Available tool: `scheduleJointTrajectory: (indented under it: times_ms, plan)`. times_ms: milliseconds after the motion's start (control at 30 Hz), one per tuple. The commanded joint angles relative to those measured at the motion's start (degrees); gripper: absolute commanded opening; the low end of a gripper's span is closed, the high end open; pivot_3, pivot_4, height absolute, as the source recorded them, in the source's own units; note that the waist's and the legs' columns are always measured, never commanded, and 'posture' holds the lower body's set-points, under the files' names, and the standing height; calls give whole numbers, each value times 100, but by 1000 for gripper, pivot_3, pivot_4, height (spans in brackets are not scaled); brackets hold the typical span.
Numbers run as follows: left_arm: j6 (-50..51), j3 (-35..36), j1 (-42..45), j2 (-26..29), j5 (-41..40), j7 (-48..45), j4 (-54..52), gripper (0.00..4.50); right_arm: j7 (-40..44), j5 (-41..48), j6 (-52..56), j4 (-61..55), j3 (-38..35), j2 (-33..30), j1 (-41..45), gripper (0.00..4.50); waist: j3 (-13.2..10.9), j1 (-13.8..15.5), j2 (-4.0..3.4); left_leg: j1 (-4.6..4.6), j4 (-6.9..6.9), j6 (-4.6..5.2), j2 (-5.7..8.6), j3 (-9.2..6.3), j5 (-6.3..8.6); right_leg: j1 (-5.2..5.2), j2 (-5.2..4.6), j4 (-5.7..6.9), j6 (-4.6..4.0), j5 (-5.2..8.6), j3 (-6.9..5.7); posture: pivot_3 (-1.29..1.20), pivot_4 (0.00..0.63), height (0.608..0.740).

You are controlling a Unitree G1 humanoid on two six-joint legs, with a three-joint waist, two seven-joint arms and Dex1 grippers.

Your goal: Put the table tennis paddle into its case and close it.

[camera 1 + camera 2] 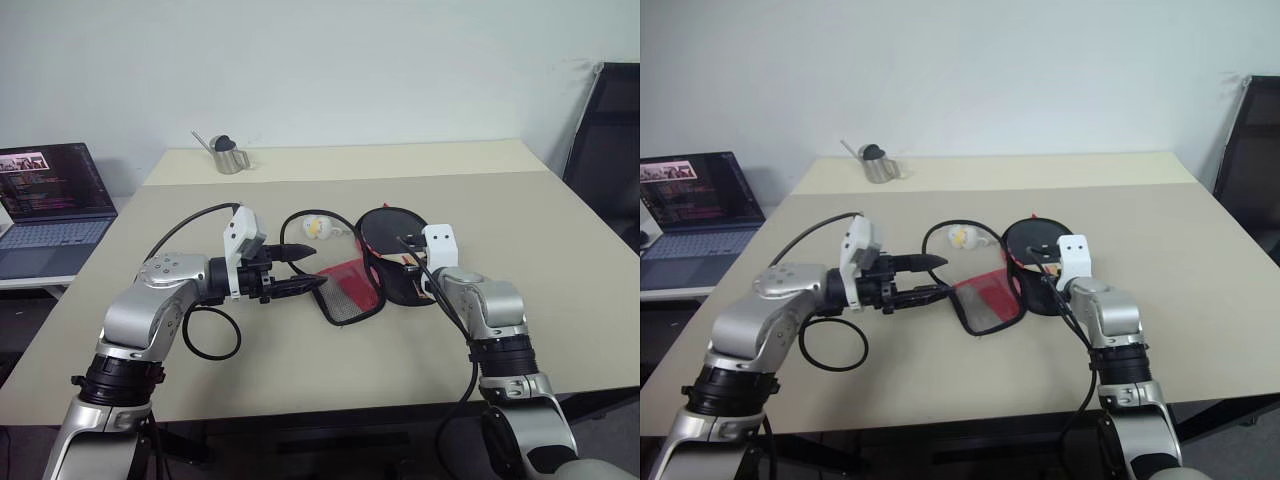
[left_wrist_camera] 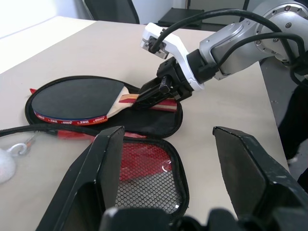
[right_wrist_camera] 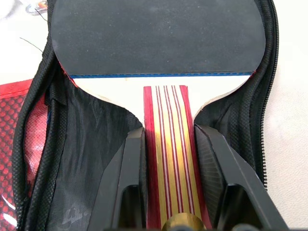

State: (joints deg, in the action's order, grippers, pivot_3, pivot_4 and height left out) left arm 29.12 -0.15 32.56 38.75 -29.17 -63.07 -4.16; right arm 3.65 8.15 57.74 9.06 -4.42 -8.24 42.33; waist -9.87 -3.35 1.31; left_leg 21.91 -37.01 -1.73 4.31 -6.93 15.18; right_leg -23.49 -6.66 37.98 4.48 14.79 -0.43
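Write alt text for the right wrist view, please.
The right claw grips the striped handle of a black table tennis paddle. The paddle lies in an open black zip case on a pale table.

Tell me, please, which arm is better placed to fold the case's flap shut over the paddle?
Left. Its open end effector sits beside the case's mesh flap, while the right end effector grips the paddle handle.

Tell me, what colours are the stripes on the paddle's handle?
The handle is tan wood with red stripes, clearest in the right wrist view.
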Motion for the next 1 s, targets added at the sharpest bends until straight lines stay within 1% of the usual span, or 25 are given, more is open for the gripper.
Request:
scheduleJointTrajectory:
  times_ms: [33,167,333,700,800,967,1000]
  plan:
    - [-110,110,57,4,-27,15,-161,3210,-42,-95,-226,-181,47,-41,86,1440,0,1,0,0,0,0,0,0,0,0,0,0,0,0,0,0,150,740]
    - [-116,104,67,1,-17,17,-154,3210,-160,-7,-392,-122,-168,118,85,1440,0,0,0,0,0,0,0,0,0,0,0,0,0,0,0,0,150,740]
    - [-155,91,93,-27,33,60,-109,3210,-418,-300,-714,486,-46,108,234,1440,0,3,0,0,0,-1,0,1,0,0,0,0,0,0,0,0,150,740]
    - [-191,85,108,-10,87,90,-75,3210,-464,-347,-1380,1279,63,382,353,1440,2,-17,3,-16,-5,2,-2,-1,1,11,14,8,-14,-10,2,0,150,740]
    - [-188,95,110,-6,91,88,-82,3210,-479,-234,-1514,1305,-72,495,342,2091,2,-18,3,-22,-4,-1,-16,-7,-1,13,34,9,-29,-21,2,0,150,740]
    - [-179,111,100,2,90,89,-96,3210,-412,-348,-1472,1425,128,515,372,3773,2,-19,3,-26,-3,-6,-59,-3,-4,12,71,9,-54,-36,-1,0,150,740]
    - [-181,114,99,5,90,87,-95,3210,-459,-300,-1515,1388,55,549,351,3773,2,-19,2,-26,-4,-7,-77,1,-4,12,81,7,-59,-39,0,0,150,740]
